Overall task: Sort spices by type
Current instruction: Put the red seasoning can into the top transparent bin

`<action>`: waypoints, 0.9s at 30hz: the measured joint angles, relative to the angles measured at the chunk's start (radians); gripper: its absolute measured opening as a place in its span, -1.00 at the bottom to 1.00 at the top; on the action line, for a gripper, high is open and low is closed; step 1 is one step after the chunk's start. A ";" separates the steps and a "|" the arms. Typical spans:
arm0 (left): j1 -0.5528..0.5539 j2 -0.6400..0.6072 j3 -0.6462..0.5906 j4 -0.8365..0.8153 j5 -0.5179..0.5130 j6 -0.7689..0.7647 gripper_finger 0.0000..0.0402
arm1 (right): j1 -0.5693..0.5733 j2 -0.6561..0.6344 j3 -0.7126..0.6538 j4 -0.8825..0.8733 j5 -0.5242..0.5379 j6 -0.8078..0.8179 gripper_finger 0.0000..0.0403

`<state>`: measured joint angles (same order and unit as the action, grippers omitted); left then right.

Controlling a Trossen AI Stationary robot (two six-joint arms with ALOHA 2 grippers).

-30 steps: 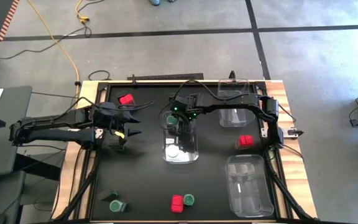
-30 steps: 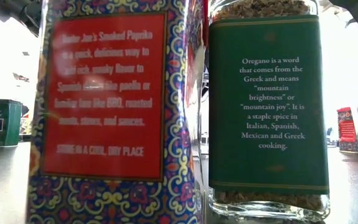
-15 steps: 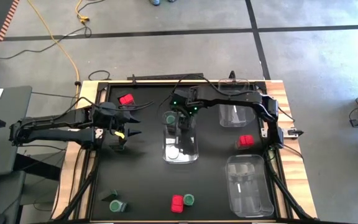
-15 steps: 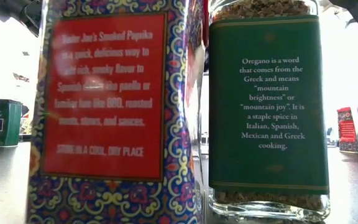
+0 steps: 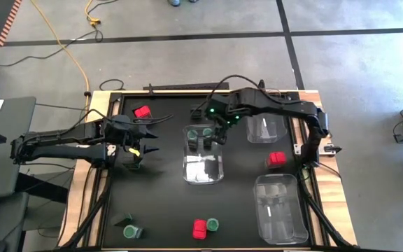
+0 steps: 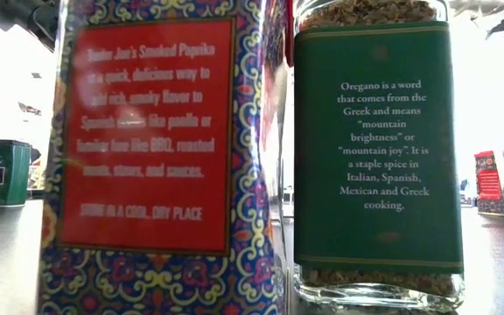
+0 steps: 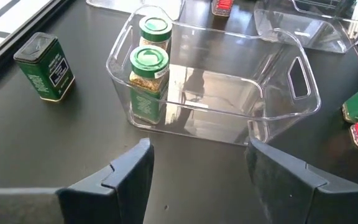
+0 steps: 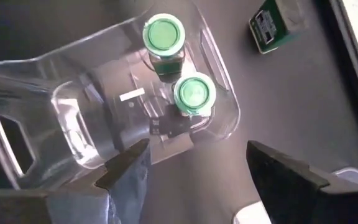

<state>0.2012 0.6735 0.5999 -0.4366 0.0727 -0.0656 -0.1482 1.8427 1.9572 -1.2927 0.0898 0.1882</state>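
The clear centre bin (image 5: 203,162) holds two green-topped jars (image 5: 193,131) (image 5: 207,131), upright on its floor at the far end; they also show in the right wrist view (image 8: 193,93). My right gripper (image 5: 221,133) (image 8: 197,168) hangs open above that end, touching nothing. My left gripper (image 5: 145,147) (image 7: 201,180) waits open left of the bin. Loose on the table stand red boxes (image 5: 142,112) (image 5: 276,159) (image 5: 200,229), a green jar (image 5: 213,225) and dark green tins (image 5: 128,227) (image 7: 45,67).
Two more clear bins stand at the right, one far (image 5: 264,120) and one near (image 5: 280,208). A paprika tin (image 6: 160,157) and an oregano jar (image 6: 370,157) fill the low view close up. Bare dark tabletop lies between the left gripper and the centre bin.
My right gripper has risen out of the centre bin and drawn back toward the table's far right. The jar it stood over is now uncovered and stands upright beside the first jar. The left arm has kept still.
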 joint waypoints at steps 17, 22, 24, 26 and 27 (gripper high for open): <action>0.000 0.000 0.000 0.000 0.000 -0.002 0.21 | 0.207 -0.384 -0.634 0.263 0.164 0.578 0.45; 0.000 0.000 0.000 0.001 0.000 -0.002 0.21 | 0.236 -0.412 -0.673 0.288 0.166 0.700 0.45; 0.000 0.000 0.000 0.001 0.000 -0.004 0.21 | 0.243 -0.411 -0.673 0.288 0.166 0.697 0.45; 0.000 0.000 0.000 0.001 0.000 -0.013 0.21 | 0.246 -0.403 -0.673 0.288 0.166 0.664 0.45; 0.000 0.000 0.000 0.001 0.000 -0.018 0.21 | 0.243 -0.399 -0.673 0.285 0.166 0.631 0.45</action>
<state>0.2012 0.6735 0.6003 -0.4358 0.0726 -0.0832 0.0950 1.4437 1.2839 -1.0078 0.2558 0.8194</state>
